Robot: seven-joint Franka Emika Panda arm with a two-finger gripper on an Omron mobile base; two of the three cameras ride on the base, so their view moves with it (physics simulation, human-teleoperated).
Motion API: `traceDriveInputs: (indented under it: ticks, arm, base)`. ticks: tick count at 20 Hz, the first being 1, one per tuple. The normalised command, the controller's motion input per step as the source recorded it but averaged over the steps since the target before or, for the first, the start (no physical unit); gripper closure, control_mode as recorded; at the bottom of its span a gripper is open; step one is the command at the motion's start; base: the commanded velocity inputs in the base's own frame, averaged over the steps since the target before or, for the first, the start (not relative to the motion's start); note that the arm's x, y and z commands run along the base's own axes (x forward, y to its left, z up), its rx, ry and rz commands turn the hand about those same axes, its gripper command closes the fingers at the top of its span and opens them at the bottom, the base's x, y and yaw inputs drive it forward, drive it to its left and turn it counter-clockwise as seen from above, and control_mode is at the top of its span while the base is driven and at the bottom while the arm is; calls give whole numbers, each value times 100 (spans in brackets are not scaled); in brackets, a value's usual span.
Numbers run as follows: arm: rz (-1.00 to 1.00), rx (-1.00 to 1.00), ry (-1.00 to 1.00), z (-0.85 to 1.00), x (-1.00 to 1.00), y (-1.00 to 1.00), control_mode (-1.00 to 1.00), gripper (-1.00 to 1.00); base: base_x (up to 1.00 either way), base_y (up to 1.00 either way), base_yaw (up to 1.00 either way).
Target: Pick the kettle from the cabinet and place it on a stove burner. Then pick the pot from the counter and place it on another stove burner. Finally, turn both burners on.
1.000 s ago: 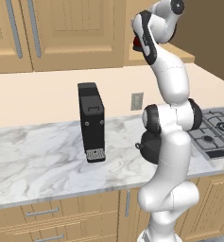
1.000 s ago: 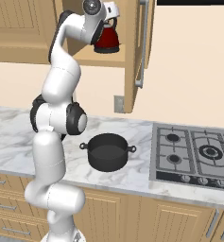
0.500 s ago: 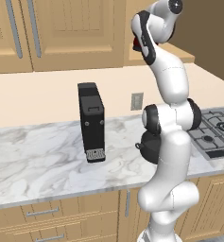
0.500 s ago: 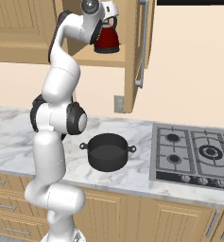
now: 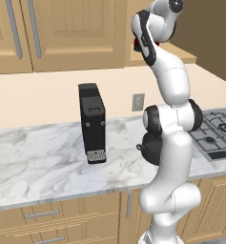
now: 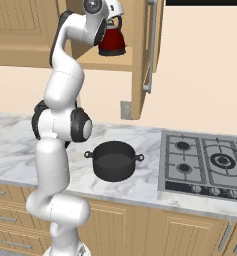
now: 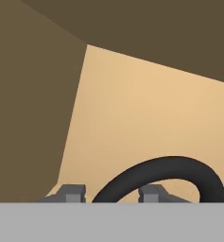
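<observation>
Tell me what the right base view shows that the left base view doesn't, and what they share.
Right base view alone: the whole dark-red kettle on the shelf of the open cabinet, and the cooktop's front row of knobs. Left base view alone: a tall black boxy appliance standing on the counter, with closed cabinet doors above it. Both: the white arm reaching up to the kettle, the black pot on the marble, a wall outlet, and the burners.

The counter [image 6: 140,187] carried the pot [image 6: 113,160] at its middle, with the cooktop [image 6: 205,162] at the pot's three o'clock. The black appliance [image 5: 92,123] stood upright. The cabinet [image 6: 115,62] shelf held the kettle [image 6: 112,42].
</observation>
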Motion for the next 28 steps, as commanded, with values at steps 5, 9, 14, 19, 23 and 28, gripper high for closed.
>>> traceDriveInputs:
  ticks: [5, 9, 14, 19, 23, 28]
  arm:
    - [0, 0, 0, 0, 0, 0, -100, 100]
    - [0, 0, 0, 0, 0, 0, -100, 100]
    - [0, 0, 0, 0, 0, 0, -100, 100]
    - [0, 0, 0, 0, 0, 0, -100, 100]
    - [0, 0, 0, 0, 0, 0, -100, 100]
    - [0, 0, 0, -1, 0, 0, -100, 100]
  base:
    - [0, 0, 0]
    - [0, 0, 0]
    - [0, 0, 0]
    - [0, 0, 0]
    - [0, 0, 0]
    - [0, 0, 0]
